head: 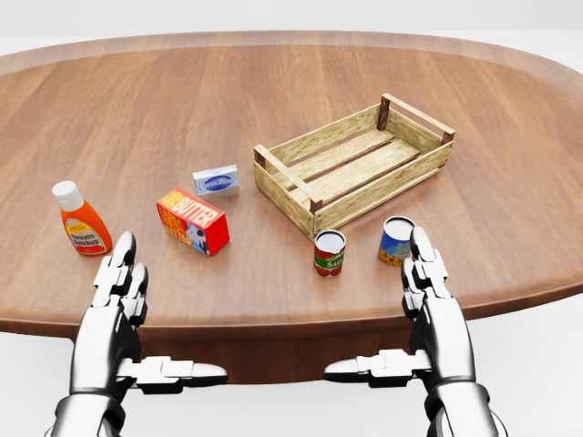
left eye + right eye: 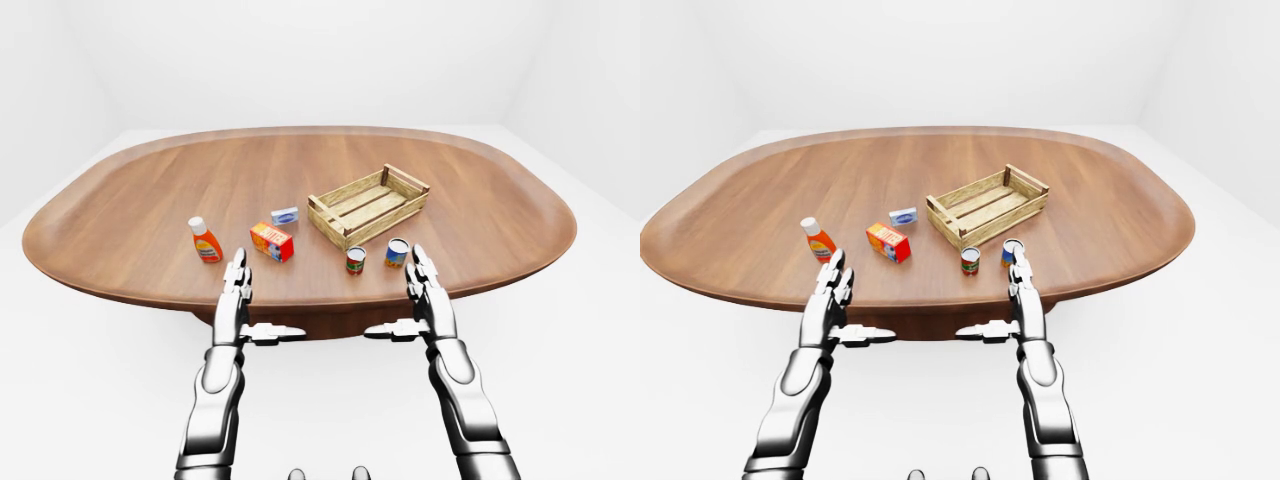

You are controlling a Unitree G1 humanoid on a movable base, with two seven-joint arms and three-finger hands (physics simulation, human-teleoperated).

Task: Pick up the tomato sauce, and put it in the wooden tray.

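The tomato sauce is a small red can (image 1: 329,252) standing upright on the wooden table, just below the wooden tray (image 1: 357,173), a slatted crate that holds nothing. My right hand (image 1: 434,305) is open, fingers flat and thumb out to the left, at the table's near edge to the right of the can and not touching it. My left hand (image 1: 117,309) is open too, at the near edge well to the left of the can, below a ketchup bottle (image 1: 80,219).
A blue and yellow can (image 1: 396,240) stands right of the red can, just above my right fingertips. A red butter box (image 1: 192,221) and a small blue-white box (image 1: 216,179) lie left of the tray. The oval table's edge (image 1: 273,319) runs under both hands.
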